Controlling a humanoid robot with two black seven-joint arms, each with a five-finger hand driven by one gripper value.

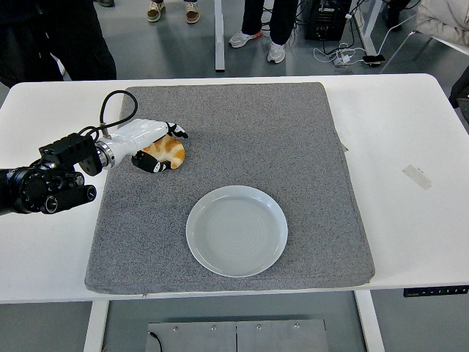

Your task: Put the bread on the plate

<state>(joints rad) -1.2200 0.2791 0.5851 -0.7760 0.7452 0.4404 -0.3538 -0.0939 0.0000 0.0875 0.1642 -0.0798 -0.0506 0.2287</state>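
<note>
The left hand [150, 141] reaches in from the left edge and lies over the bread [169, 152], its white-backed fingers curled over the top and its dark thumb tucked under the near side, so the croissant is clasped between them. The bread sits on the far left part of the grey mat [293, 139], still touching or just above its surface; which one cannot be told. A black cable [110, 106] loops up from the wrist behind the hand. Near and to the right of the bread, well apart from it, the pale plate [237, 231] rests on the mat with nothing on it, and only bare mat lies between the two. The mat covers the middle of the white table [410, 125]. A strip of tape [417, 177] lies on the table at the right. Beyond the far edge, people's legs and shoes [256, 33] stand on the floor.
</note>
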